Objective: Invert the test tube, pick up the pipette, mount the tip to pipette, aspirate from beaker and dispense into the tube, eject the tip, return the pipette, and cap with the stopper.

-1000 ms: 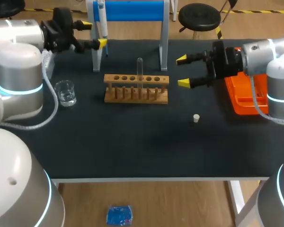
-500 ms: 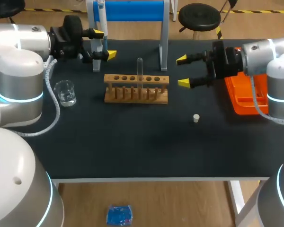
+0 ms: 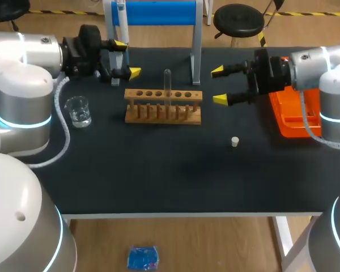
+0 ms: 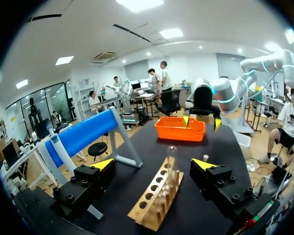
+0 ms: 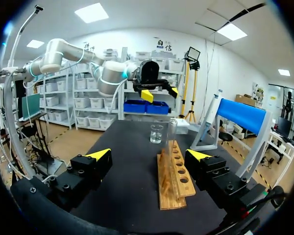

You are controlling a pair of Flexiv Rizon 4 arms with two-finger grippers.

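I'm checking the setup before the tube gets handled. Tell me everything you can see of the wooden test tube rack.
The light brown wooden test tube rack has a top bar with one row of round holes over upright pegs and a base. It stands level on the black table, between the left gripper and the right gripper, touched by neither. A clear test tube stands upright in a middle hole, rounded end up; the other holes look empty.

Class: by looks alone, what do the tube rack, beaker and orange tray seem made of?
Tube rack: likely wood, matte tan, with dowel legs. Beaker: see-through, so glass or clear plastic. Orange tray: probably plastic, uniform bright colour.
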